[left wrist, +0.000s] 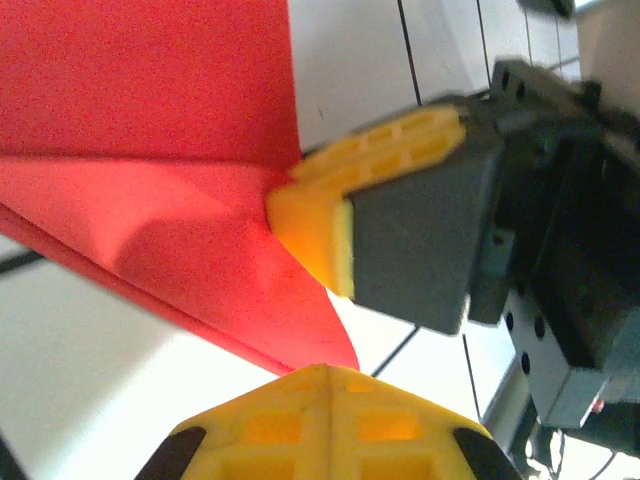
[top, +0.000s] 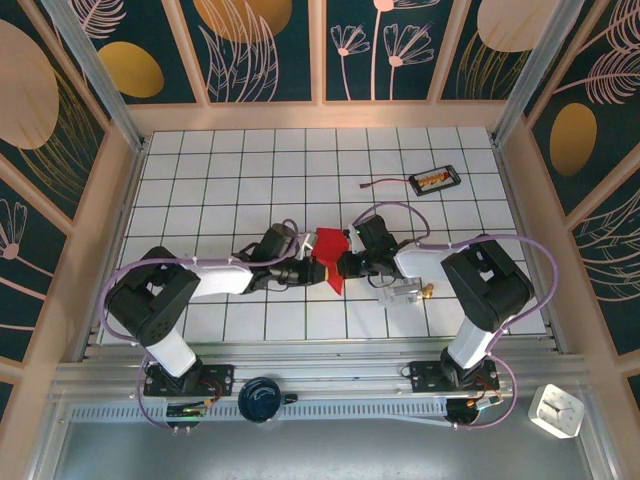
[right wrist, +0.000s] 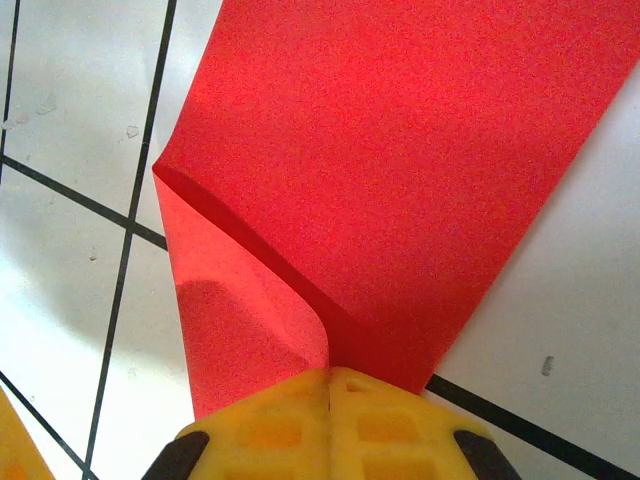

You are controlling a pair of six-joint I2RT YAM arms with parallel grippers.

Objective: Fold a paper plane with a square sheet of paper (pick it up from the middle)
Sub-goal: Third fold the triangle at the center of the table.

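The square sheet of paper (top: 330, 247) is bright red and partly folded, held down by the right gripper on the middle tiles. In the right wrist view the paper (right wrist: 400, 150) has a folded flap on its left, and its fold runs down into my right gripper (right wrist: 330, 375), which is shut on it. In the left wrist view the paper (left wrist: 150, 120) narrows to a corner that ends at my left gripper (left wrist: 325, 372), whose fingers are closed together on nothing. A yellow right-gripper finger (left wrist: 380, 150) presses the paper's edge. From above, left gripper (top: 321, 272) and right gripper (top: 344, 265) nearly touch.
A small black tray with a cable (top: 434, 180) lies at the back right. A small clear plastic piece (top: 400, 292) sits just right of the right gripper. Wooden walls (top: 118, 200) surround the white grid table (top: 220, 170).
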